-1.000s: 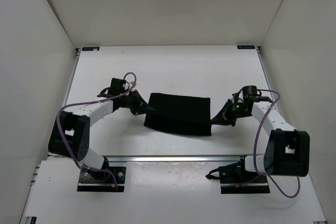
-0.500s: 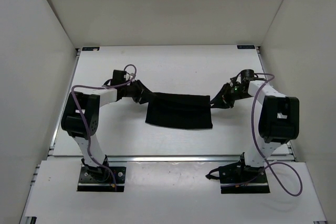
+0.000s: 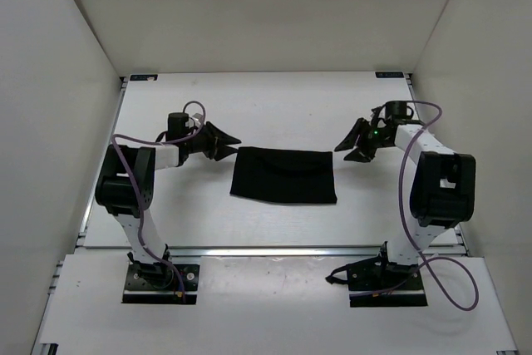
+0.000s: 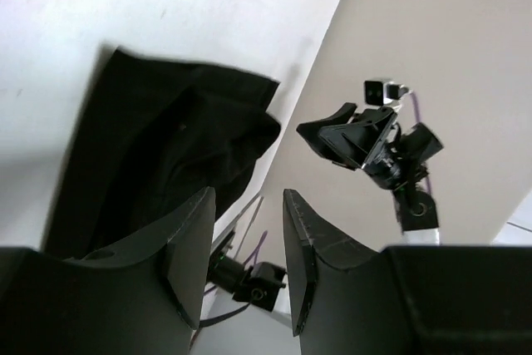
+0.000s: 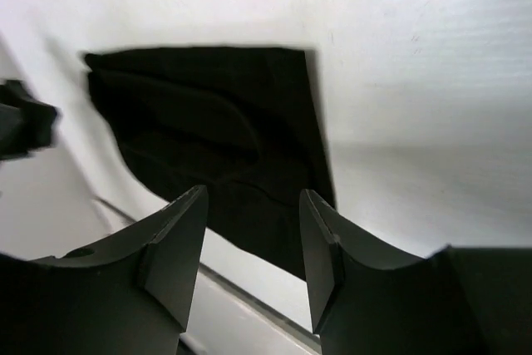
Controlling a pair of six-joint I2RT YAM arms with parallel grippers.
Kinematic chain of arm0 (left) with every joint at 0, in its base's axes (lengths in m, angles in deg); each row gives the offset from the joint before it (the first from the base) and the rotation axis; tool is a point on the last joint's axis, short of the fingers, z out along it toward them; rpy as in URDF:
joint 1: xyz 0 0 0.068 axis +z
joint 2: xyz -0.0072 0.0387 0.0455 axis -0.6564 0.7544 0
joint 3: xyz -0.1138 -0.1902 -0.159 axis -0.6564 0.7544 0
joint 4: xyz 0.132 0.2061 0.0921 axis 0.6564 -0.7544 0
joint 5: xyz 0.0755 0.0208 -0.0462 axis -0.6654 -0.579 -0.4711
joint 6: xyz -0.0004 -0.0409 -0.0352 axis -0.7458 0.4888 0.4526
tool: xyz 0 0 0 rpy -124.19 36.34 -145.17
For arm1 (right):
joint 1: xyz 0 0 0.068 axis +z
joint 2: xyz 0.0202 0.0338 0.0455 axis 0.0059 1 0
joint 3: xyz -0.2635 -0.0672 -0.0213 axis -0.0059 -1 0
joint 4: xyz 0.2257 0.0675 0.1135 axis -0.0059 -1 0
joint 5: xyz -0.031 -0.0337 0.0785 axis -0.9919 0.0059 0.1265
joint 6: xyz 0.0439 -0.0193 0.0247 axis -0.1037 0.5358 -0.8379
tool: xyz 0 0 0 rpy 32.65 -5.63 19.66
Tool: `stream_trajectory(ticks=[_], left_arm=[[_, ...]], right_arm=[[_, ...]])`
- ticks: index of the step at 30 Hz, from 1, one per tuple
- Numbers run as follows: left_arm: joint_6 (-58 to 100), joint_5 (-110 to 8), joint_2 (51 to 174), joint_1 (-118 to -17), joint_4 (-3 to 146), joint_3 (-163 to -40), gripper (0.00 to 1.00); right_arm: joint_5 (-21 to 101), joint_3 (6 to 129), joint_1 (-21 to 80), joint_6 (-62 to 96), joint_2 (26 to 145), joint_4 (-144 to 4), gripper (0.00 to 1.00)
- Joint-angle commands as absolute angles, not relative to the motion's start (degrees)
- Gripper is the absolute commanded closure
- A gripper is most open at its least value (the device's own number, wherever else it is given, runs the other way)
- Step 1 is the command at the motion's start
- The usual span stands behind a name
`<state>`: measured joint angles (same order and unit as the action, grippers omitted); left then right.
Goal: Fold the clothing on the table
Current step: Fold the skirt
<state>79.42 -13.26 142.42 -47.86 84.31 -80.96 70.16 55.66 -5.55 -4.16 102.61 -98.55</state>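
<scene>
The clothing (image 3: 283,175) lies flat on the white table (image 3: 274,106) as a folded black rectangle, also seen in the left wrist view (image 4: 158,155) and the right wrist view (image 5: 216,130). My left gripper (image 3: 233,141) hovers just off its upper left corner, open, with nothing between its fingers. My right gripper (image 3: 341,149) hovers just off the upper right corner, open and holding nothing as well. In the left wrist view the left gripper (image 4: 248,205) frames the far table edge, and the right gripper (image 4: 328,135) shows across the cloth. The right gripper (image 5: 253,205) looks down on the cloth.
Thin metal rails edge the table (image 3: 274,248). Off-white walls (image 3: 50,122) close in on the left, right and back. Purple cables (image 3: 407,180) loop along both arms. Both arm bases (image 3: 158,282) sit on the near edge.
Both grippers have opened, let go of the cloth's corners and drawn back toward the far side. The clothing has dropped flat into a neat rectangle.
</scene>
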Motion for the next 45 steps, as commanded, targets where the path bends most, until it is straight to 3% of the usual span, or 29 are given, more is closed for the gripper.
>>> stream_trajectory(ticks=[1, 7, 21, 26, 30, 33, 38, 45], left_arm=[[72.4, -11.6, 140.5, -48.3, 82.6, -80.0, 0.51], [61.0, -15.3, 143.7, -50.7, 73.1, -87.1, 0.48], [59.6, -20.6, 149.1, -54.6, 65.3, -95.9, 0.47], [58.2, -20.8, 151.8, -55.9, 60.5, -100.6, 0.48], [56.5, -21.1, 153.9, -56.7, 57.2, -103.4, 0.53], [57.0, -20.6, 154.8, -56.8, 56.8, -104.7, 0.63], [55.1, -19.7, 157.4, -57.7, 52.4, -109.0, 1.0], [53.7, -21.4, 154.5, -57.0, 49.4, -109.3, 1.0]], right_arm=[[60.9, 56.0, -0.6, 5.0, 99.7, -103.8, 0.55], [53.5, 61.0, 5.9, 11.4, 103.9, -106.6, 0.54], [53.6, 59.9, 7.2, 12.6, 108.2, -103.9, 0.59], [54.6, 61.2, 7.8, 12.5, 110.1, -103.3, 0.68], [55.2, 61.6, 8.1, 12.8, 111.0, -103.4, 0.85], [55.5, 61.3, 8.1, 12.3, 109.1, -103.1, 1.0], [56.4, 62.3, 7.8, 12.0, 106.7, -104.6, 1.0], [56.9, 65.7, 8.8, 11.5, 103.9, -106.2, 1.0]])
